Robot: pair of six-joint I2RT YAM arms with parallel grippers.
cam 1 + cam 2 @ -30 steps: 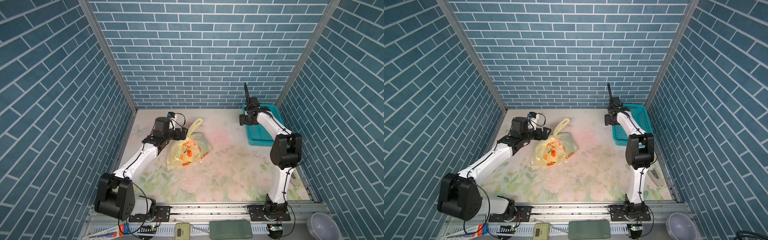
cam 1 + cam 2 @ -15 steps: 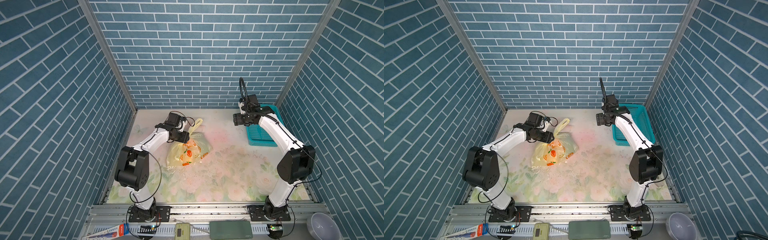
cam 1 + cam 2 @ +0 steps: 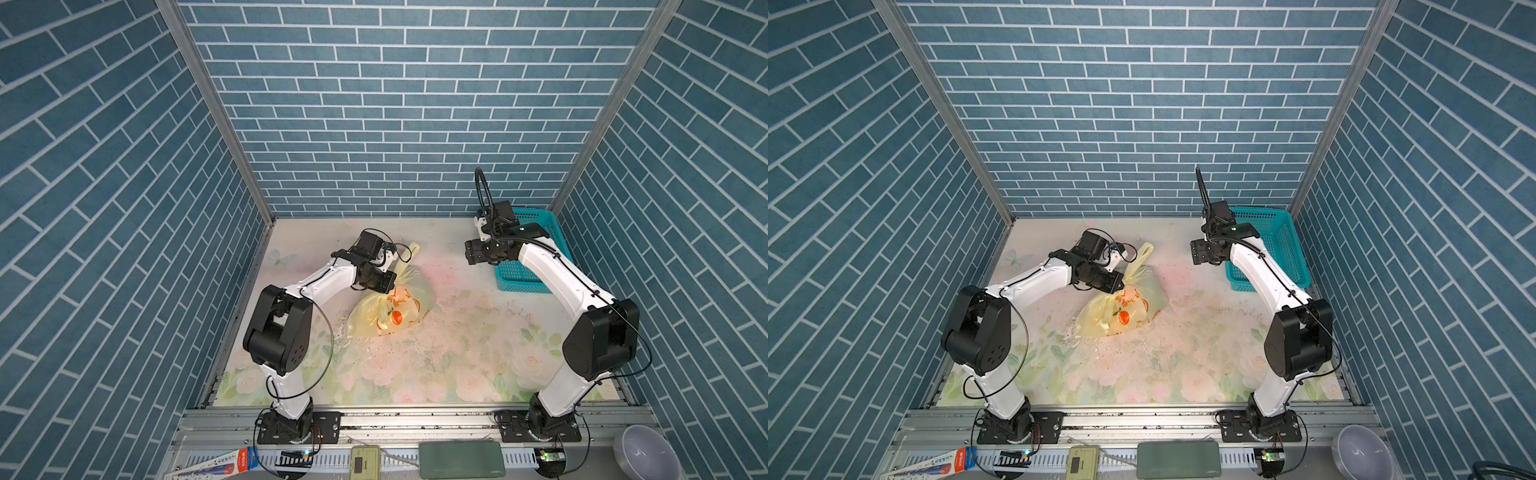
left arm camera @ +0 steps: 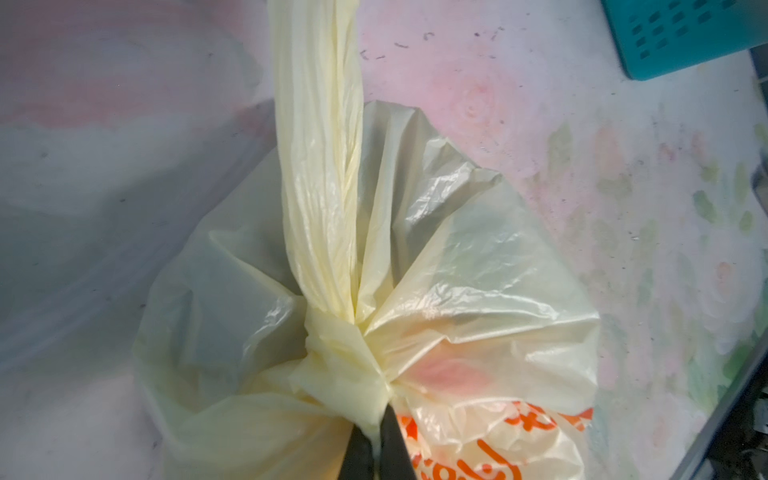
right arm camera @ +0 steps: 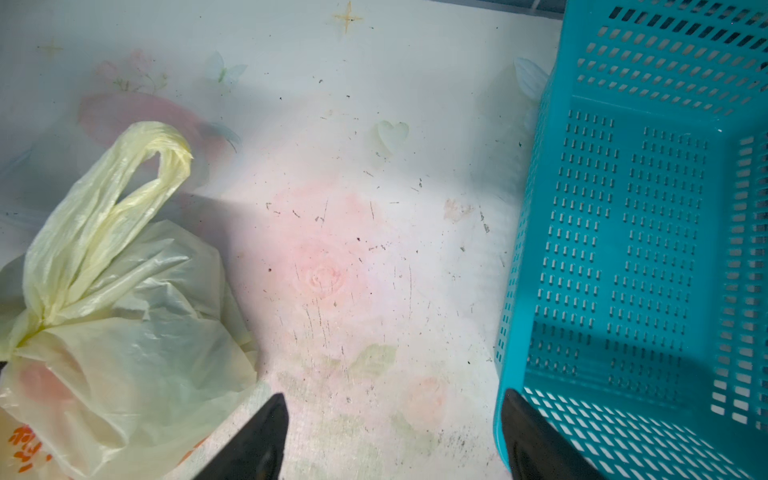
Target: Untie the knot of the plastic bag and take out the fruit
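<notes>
Left gripper (image 4: 373, 451), spread wide a second ago, is now pinched onto the knot (image 4: 338, 357) of the plastic bag (image 3: 390, 316), just ahead of its tips. Untying can be begun. Right gripper (image 5: 395, 436) is held spread, apart from the bag.

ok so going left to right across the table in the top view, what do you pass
plastic bag → right gripper → teal basket

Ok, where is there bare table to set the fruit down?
Bare table lies between the plastic bag and the teal basket, and across the front, on the bag's near side. Crowded: back left, where the left end effector pinches the knot.
</notes>
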